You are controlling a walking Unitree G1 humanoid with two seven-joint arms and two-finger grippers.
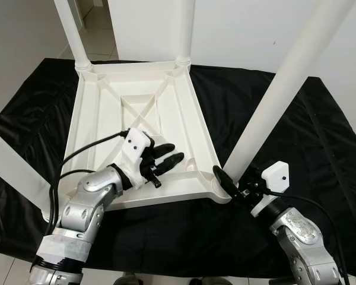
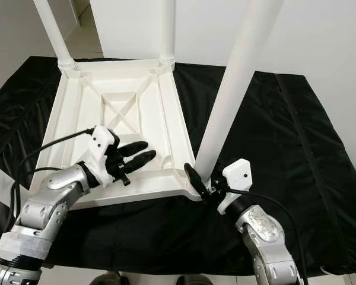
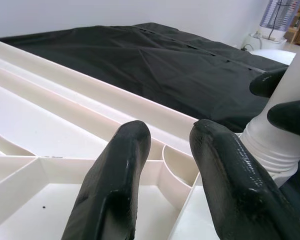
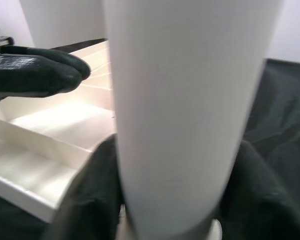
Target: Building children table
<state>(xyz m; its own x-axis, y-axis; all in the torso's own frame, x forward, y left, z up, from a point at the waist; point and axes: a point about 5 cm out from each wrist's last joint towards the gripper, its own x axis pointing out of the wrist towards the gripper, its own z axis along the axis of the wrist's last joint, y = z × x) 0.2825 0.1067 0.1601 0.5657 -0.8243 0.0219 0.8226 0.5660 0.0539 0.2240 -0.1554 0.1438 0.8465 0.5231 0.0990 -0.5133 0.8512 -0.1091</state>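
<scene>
The white plastic table top (image 1: 139,133) lies upside down on a black cloth (image 1: 285,124) that covers the work surface, its ribbed underside facing up. Its long axis runs from the robot's side towards the far wall, and the far end looks narrower in the head views. Two far legs (image 1: 71,32) stand upright in the far corner sockets. A third leg shows as a white bar at the near left edge (image 1: 12,166); its socket cannot be made out.

The near right leg (image 1: 285,83) stands at the near right corner socket (image 1: 216,189) and tilts up and to the right, its long axis off vertical. How deep it sits in the socket cannot be told from the head views.

The right gripper (image 1: 230,181) is closed around the base of this leg, one black finger on each side. The right wrist view confirms this: the leg (image 4: 185,110) runs between the two dark fingers (image 4: 85,195), which press against it on both sides.

The left gripper (image 1: 163,159) rests over the ribbed underside near the near right quarter, fingers slightly parted and holding nothing. The left wrist view adds detail that the head views lack: the two fingertips (image 3: 115,185) hover just above a curved rib, and the leg's ridged collar (image 3: 272,150) shows at the corner with the right gripper's fingertips (image 3: 290,117) on it.
</scene>
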